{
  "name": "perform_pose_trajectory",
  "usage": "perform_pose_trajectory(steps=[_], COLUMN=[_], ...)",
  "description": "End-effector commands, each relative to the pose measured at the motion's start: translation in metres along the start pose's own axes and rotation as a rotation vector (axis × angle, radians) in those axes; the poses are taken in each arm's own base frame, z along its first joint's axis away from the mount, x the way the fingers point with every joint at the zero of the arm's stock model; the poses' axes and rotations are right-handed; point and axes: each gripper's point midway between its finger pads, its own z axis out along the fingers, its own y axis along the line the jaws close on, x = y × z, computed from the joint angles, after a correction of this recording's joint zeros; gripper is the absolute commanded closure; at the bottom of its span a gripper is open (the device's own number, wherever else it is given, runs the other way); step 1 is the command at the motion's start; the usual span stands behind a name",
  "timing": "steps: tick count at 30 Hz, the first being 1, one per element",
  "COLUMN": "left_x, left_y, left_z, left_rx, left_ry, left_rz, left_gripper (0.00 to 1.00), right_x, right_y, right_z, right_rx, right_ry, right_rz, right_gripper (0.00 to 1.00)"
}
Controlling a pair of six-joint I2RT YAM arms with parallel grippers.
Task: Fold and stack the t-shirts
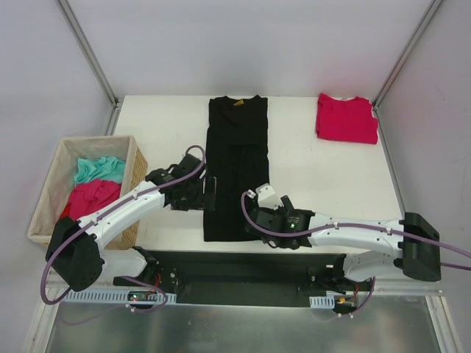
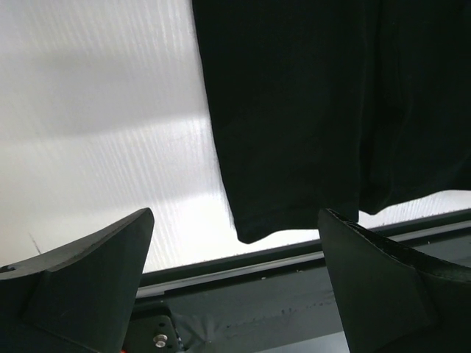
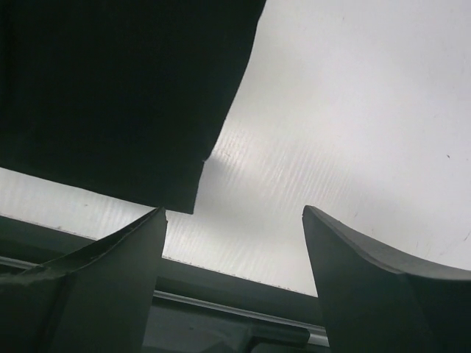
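I record the black t-shirt (image 1: 235, 165) as plain, save a small yellow mark (image 1: 238, 104) at its collar. The second t-shirt (image 1: 347, 118) is plain crimson. Table (image 1: 162, 125): white. Basket (image 1: 137, 176): woven tan, holding teal cloth (image 1: 99, 169) and pink cloth (image 1: 94, 197). Left arm (image 1: 121, 209) and right arm (image 1: 353, 234): white with black joints.

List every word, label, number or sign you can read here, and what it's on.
No readable text anywhere.
Small yellowish mark at the collar of the black t-shirt: too small to read.
Red t-shirt and basket: no lettering visible.
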Motion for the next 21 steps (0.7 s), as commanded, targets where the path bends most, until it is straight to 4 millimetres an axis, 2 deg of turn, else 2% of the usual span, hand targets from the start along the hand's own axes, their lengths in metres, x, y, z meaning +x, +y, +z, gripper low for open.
perform_pose_trajectory(steps=[1, 4, 5, 6, 7, 8, 9, 11, 13, 15, 16, 18, 19, 21], left_x=[0.017, 0.026, 0.032, 0.035, 0.039, 0.039, 0.04, 0.037, 0.037, 0.035, 0.037, 0.042, 0.049, 0.045], left_y=[0.002, 0.006, 0.008, 0.007, 0.002, -0.002, -0.006, -0.015, -0.01, -0.013, -0.014, -0.021, -0.023, -0.029], left_z=[0.003, 0.006, 0.006, 0.008, 0.007, 0.007, 0.006, 0.0, -0.002, -0.008, -0.007, -0.01, -0.007, -0.017], left_rx=[0.006, 0.007, 0.015, 0.035, 0.07, 0.132, 0.171, 0.274, 0.284, 0.311, 0.321, 0.368, 0.388, 0.446], left_ry=[0.07, 0.07, 0.065, 0.059, 0.058, 0.016, -0.004, -0.082, -0.123, -0.143, -0.137, -0.12, -0.106, -0.16], left_rz=[-0.054, -0.102, -0.119, -0.136, -0.172, -0.185, -0.197, -0.239, -0.268, -0.243, -0.227, -0.236, -0.249, -0.273], left_gripper=[0.12, 0.29, 0.41, 0.45, 0.45, 0.3, 0.25, 0.21, 0.01, 0.01, 0.01, 0.01, 0.01, 0.01], right_x=[0.012, 0.017, 0.019, 0.018, 0.017, 0.015, 0.012, -0.002, -0.015, -0.023, -0.028, -0.031, -0.029, -0.033], right_y=[-0.004, 0.003, 0.004, 0.005, 0.006, 0.006, 0.003, -0.001, -0.005, -0.009, -0.013, -0.019, -0.02, -0.022], right_z=[0.011, 0.018, 0.02, 0.02, 0.019, 0.019, 0.018, 0.011, 0.002, -0.004, -0.008, -0.012, -0.013, -0.02], right_rx=[0.049, 0.029, 0.026, 0.027, 0.025, 0.026, 0.033, 0.025, -0.002, -0.008, -0.014, -0.008, -0.012, -0.05], right_ry=[0.009, 0.01, 0.011, 0.011, 0.007, -0.001, -0.019, -0.077, -0.142, -0.188, -0.215, -0.242, -0.247, -0.292], right_rz=[0.02, 0.038, 0.043, 0.044, 0.049, 0.056, 0.061, 0.078, 0.115, 0.12, 0.145, 0.168, 0.178, 0.257], right_gripper=[0.23, 0.32, 0.34, 0.37, 0.42, 0.45, 0.47, 0.57, 0.61, 0.64, 0.72, 0.8, 0.8, 0.79])
